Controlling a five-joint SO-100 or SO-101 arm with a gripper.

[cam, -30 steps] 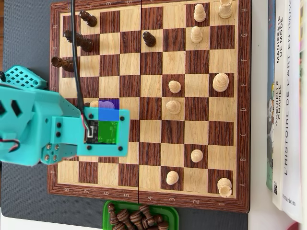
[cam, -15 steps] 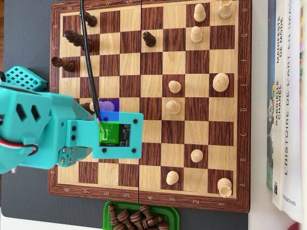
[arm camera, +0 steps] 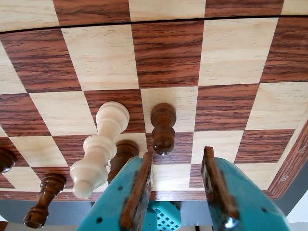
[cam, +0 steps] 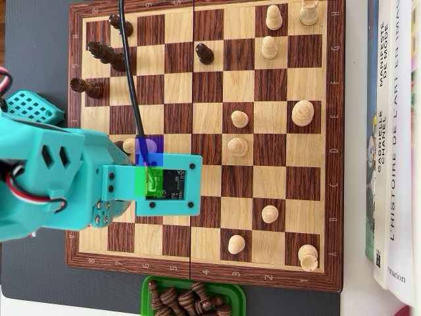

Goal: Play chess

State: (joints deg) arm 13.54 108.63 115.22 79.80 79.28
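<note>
The gripper (arm camera: 177,179) (jaws apart, empty) has slid farther from the chessboard's (cam: 206,279) left edge. A dark pawn (arm camera: 163,128) stands just ahead.

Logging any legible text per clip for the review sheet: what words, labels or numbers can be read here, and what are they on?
"L'HISTOIRE DE L'ART EN IMA…", cut off at the edge: spine of the outer book, overhead view.
"MANIFESTE" and "DE MODE": spine of the inner book; the rest of it is too blurred.
"…mmarion": foot of the outer book.
Chessboard border: coordinate marks, too small to read reliably.
Wrist view: nothing readable.
</note>
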